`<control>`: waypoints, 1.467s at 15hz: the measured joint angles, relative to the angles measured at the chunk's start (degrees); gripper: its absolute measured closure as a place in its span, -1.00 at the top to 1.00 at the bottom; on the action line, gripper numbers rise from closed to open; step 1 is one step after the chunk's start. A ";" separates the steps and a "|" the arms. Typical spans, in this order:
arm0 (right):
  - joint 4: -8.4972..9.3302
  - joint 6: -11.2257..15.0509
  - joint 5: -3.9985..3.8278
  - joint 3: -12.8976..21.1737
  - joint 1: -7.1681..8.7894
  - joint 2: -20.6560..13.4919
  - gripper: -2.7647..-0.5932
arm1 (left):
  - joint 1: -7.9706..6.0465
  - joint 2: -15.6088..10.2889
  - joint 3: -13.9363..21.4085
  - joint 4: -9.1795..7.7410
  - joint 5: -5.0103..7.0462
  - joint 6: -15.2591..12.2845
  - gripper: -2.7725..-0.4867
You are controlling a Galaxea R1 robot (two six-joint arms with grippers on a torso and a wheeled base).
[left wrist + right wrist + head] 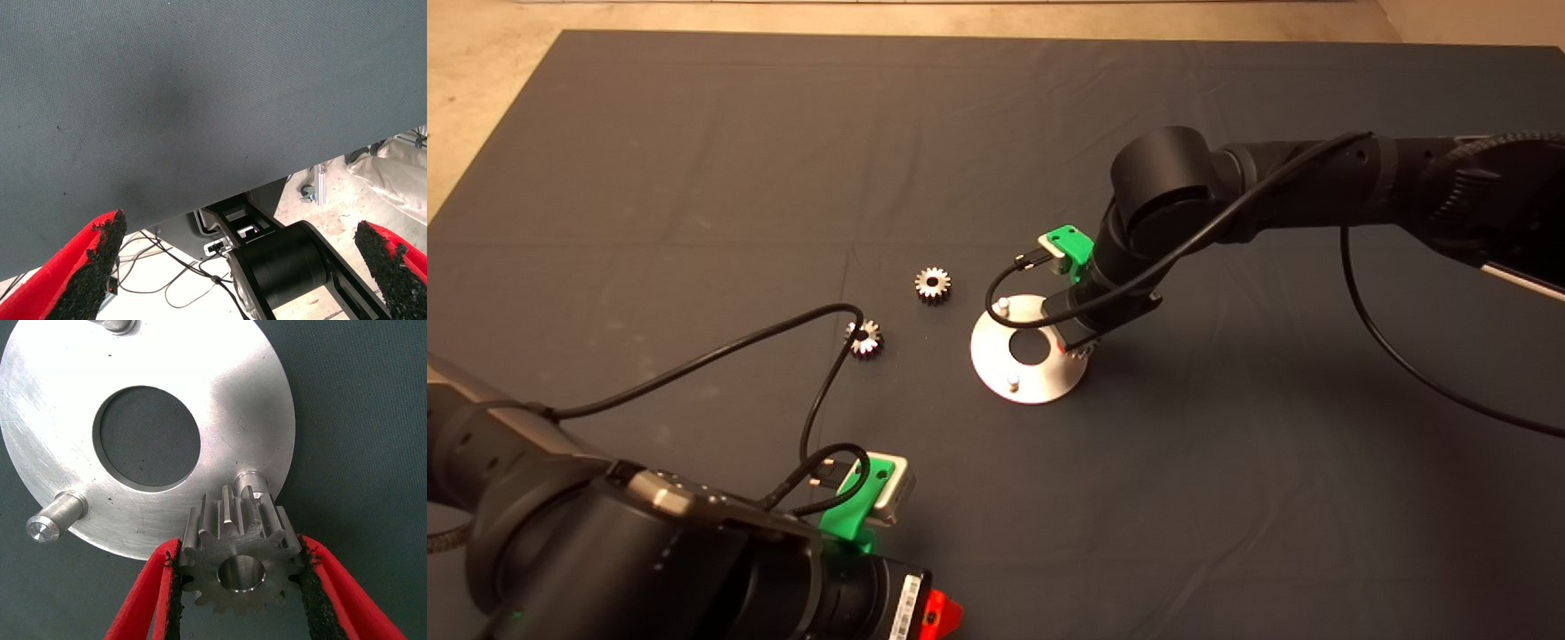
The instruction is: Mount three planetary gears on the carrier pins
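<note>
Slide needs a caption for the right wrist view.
Right gripper holds a planetary gear beside a carrier pin.

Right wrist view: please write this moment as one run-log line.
right gripper: shut on gear, beside pin, not seated | left gripper: open, parked | loose gears on mat: two
</note>
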 joint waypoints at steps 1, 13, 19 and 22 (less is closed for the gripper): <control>0.00 -0.02 0.04 -0.07 0.05 0.00 -0.60 | 0.00 0.00 0.00 0.00 0.00 0.00 0.75; 0.22 -1.02 0.17 -0.63 0.13 0.00 -0.60 | 0.00 -0.12 0.00 0.02 0.00 0.00 0.75; 0.22 -1.07 0.20 -0.63 0.13 -0.02 -0.61 | 0.00 -0.14 0.00 0.02 0.00 0.00 0.75; 0.22 -1.07 0.22 -0.63 0.16 -0.05 -0.60 | 0.00 -0.14 0.00 0.02 0.00 0.00 0.75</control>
